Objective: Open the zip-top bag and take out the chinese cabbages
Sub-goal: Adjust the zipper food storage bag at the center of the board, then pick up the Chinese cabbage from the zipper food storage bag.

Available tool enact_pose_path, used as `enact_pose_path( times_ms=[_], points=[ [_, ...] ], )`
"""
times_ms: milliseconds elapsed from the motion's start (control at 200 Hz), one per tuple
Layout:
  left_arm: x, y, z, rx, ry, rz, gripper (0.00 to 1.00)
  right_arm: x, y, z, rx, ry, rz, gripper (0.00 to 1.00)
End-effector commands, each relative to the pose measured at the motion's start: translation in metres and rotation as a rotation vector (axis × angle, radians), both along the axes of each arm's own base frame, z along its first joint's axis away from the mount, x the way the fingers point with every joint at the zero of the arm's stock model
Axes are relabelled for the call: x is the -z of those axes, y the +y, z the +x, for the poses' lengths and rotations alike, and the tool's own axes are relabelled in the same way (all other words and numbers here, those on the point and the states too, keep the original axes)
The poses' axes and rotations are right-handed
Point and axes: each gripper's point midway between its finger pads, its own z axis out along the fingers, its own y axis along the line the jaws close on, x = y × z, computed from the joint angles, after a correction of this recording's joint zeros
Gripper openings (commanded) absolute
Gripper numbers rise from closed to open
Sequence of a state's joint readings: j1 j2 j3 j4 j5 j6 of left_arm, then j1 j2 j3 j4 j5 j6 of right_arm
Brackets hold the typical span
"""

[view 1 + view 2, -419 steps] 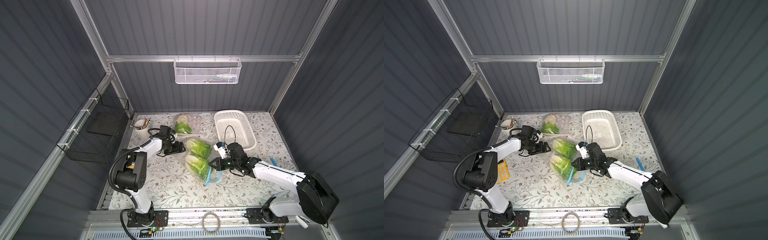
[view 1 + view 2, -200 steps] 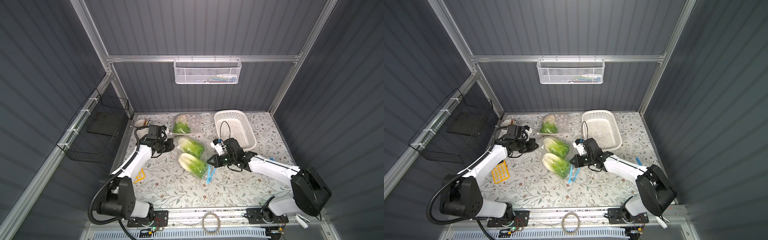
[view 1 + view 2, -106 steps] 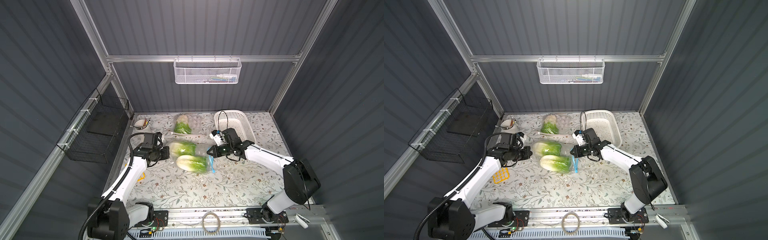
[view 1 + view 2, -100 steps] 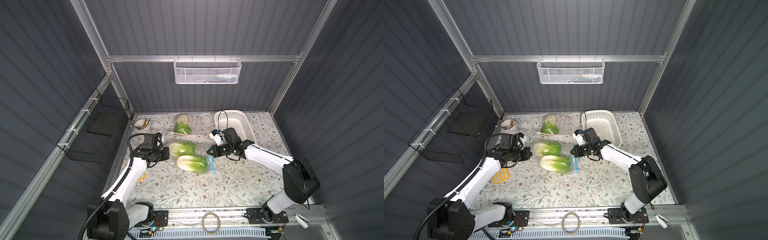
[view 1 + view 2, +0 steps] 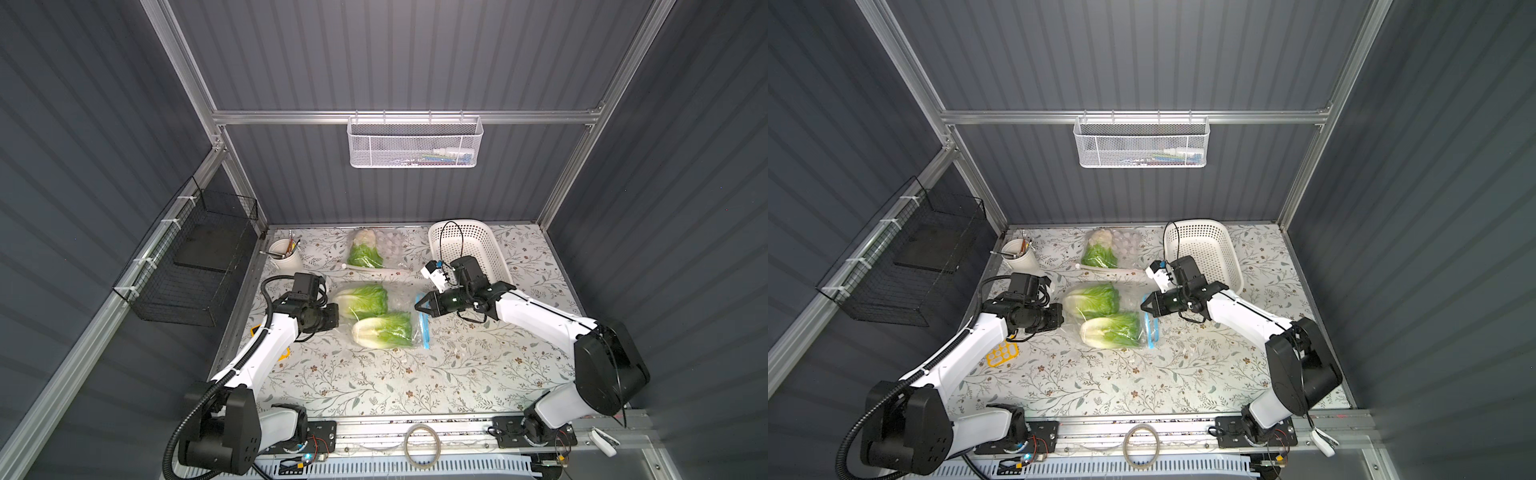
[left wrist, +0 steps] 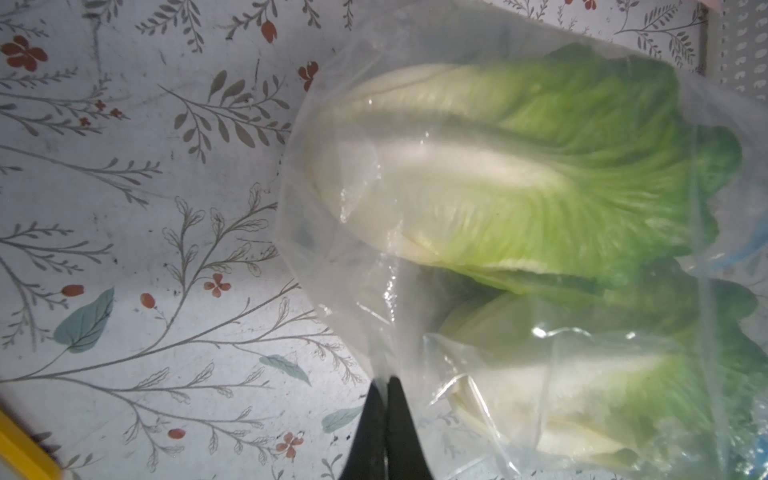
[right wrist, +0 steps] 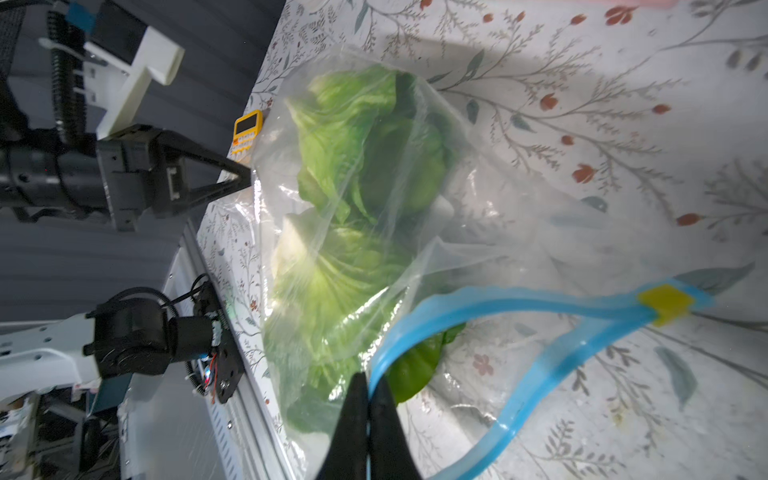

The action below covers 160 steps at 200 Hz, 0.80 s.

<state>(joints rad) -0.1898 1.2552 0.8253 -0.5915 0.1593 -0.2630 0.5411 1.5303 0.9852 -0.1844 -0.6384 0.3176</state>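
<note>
In a top view, the zip-top bag (image 5: 401,300) lies between our arms, with two chinese cabbages (image 5: 365,300) inside it. Left wrist: our left gripper (image 6: 386,384) is pinched tight on the bag's clear film. Right wrist: our right gripper (image 7: 368,388) nips the blue zip rim (image 7: 519,296). We judge that thin rim could slip free under a pull.

Bare tabletop (image 5: 374,386) before the bag (image 5: 380,316); basket (image 5: 498,266) close behind right pincer (image 5: 417,306).

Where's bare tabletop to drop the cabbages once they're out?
Free: the wide table strip between the zip-top bag and the front rail; a narrower one between white basket and side wall. Crowded: the back, with cup and second bag.
</note>
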Motion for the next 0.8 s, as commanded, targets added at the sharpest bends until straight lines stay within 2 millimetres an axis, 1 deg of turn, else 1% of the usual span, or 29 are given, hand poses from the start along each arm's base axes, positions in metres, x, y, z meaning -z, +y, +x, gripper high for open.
enact_pose_path(
  times_ms=[0,75,125,200,325,445,485,515,610,675,765,795],
  points=[
    [0.004,0.004,-0.004,-0.006,0.023,0.017,0.00,-0.008,0.005,-0.014,-0.058,0.027,0.081,0.12],
    [0.006,0.006,-0.004,-0.010,0.033,0.027,0.00,-0.006,0.003,-0.017,-0.053,0.036,0.080,0.17],
    [0.007,0.006,-0.004,-0.007,0.037,0.024,0.00,-0.005,0.001,-0.019,-0.050,0.039,0.078,0.28],
    [0.008,0.004,-0.005,-0.005,0.043,0.022,0.00,-0.006,-0.003,-0.021,-0.031,0.037,0.071,0.36],
    [0.014,0.003,-0.005,-0.002,0.068,0.013,0.00,-0.013,-0.014,-0.026,0.006,0.017,0.071,0.43],
    [0.021,-0.001,-0.005,0.005,0.099,0.001,0.00,-0.015,-0.028,-0.031,0.058,0.000,0.071,0.45],
    [0.023,-0.002,-0.005,0.006,0.109,-0.003,0.00,-0.013,-0.031,-0.032,0.077,0.001,0.073,0.43],
    [0.024,-0.002,-0.005,0.008,0.114,-0.004,0.00,-0.011,-0.034,-0.033,0.091,0.004,0.077,0.39],
    [0.026,-0.004,-0.005,0.010,0.124,-0.009,0.00,-0.003,-0.038,-0.034,0.128,0.027,0.094,0.19],
    [0.027,-0.004,-0.006,0.010,0.129,-0.011,0.00,0.004,-0.036,-0.033,0.141,0.053,0.111,0.09],
    [0.027,-0.004,-0.005,0.008,0.130,-0.011,0.00,0.012,-0.029,-0.031,0.136,0.099,0.141,0.00],
    [0.027,-0.004,-0.005,0.010,0.130,-0.011,0.00,0.015,-0.027,-0.030,0.133,0.118,0.150,0.00]
  ],
)
